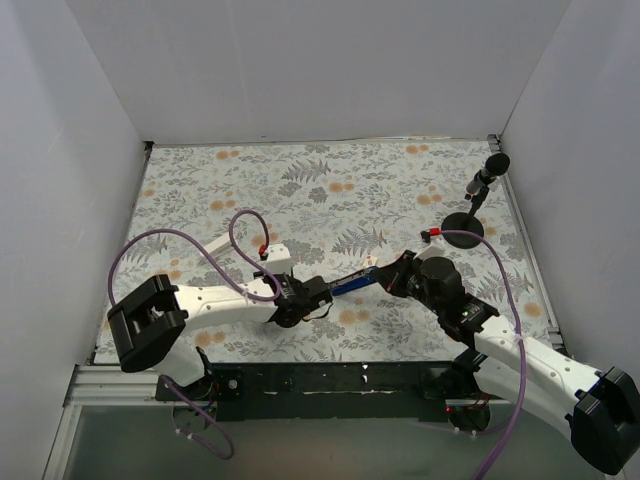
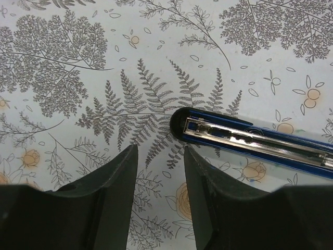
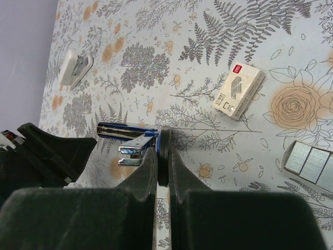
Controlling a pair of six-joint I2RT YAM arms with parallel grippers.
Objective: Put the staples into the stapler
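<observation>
The blue stapler (image 1: 352, 284) is held open above the floral mat between my two grippers. In the left wrist view its silvery rail (image 2: 250, 139) faces up, just right of and beyond my fingertips. My left gripper (image 2: 160, 152) is open and empty, with the mat showing between its fingers; it also shows in the top view (image 1: 305, 295). My right gripper (image 3: 163, 152) is shut on the stapler's black base (image 3: 164, 140), edge-on between the fingers, and the blue arm (image 3: 122, 130) reaches left. Pale grey staples (image 3: 310, 161) lie at the right edge of the right wrist view.
A white staple box with a red mark (image 3: 239, 91) lies on the mat beyond the right gripper. A small white object (image 3: 74, 66) lies far left. A black microphone stand (image 1: 470, 215) stands at the back right. White walls enclose the mat.
</observation>
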